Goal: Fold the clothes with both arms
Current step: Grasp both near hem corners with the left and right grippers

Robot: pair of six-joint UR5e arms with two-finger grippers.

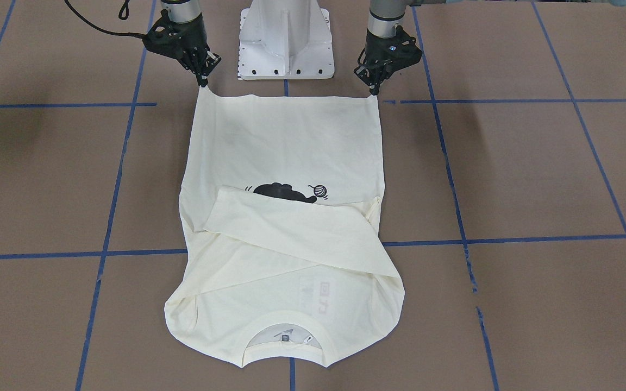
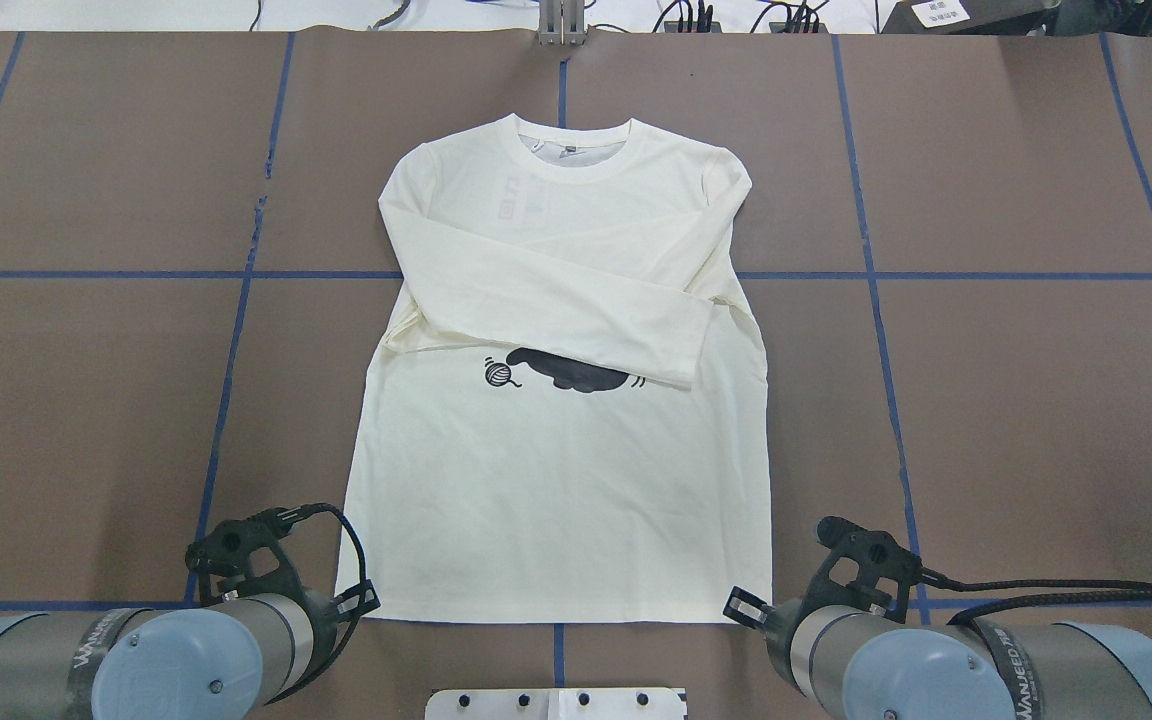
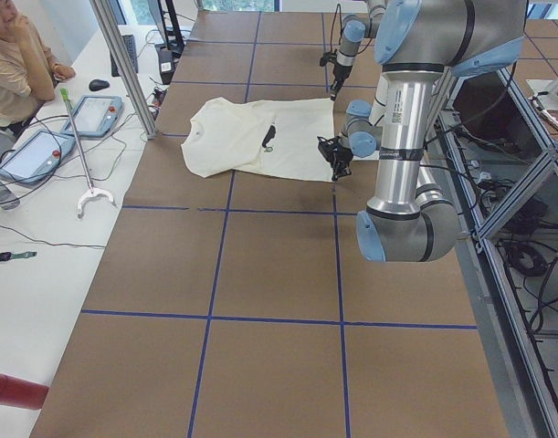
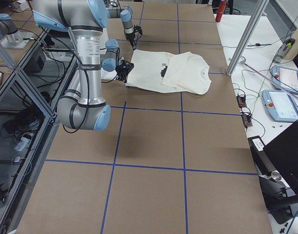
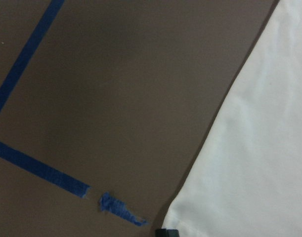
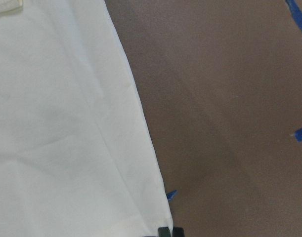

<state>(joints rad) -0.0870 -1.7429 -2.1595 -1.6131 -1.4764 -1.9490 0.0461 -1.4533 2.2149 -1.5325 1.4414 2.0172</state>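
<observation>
Exterior front-facing: left gripper (image 1: 374,91), right gripper (image 1: 203,82) tight on 2 T-shirt (image 1: 291,141) hem corners

Cream T-shirt (image 2: 556,500), black cat print (image 2: 576,372); brown table (image 2: 1016,400) crossed by blue tape lines (image 2: 936,275).

Table: brown top (image 2: 986,400), blue tape lines (image 2: 874,300) gridding it.
On it: cream T-shirt (image 2: 556,500), spread out, sleeves crossed over chest.

A cream long-sleeved T-shirt (image 2: 556,500) lay flat mid-frame, sleeves folded across its black cat print. The black left gripper (image 1: 374,92) and right gripper (image 1: 203,82) pinched its hem corners.
</observation>
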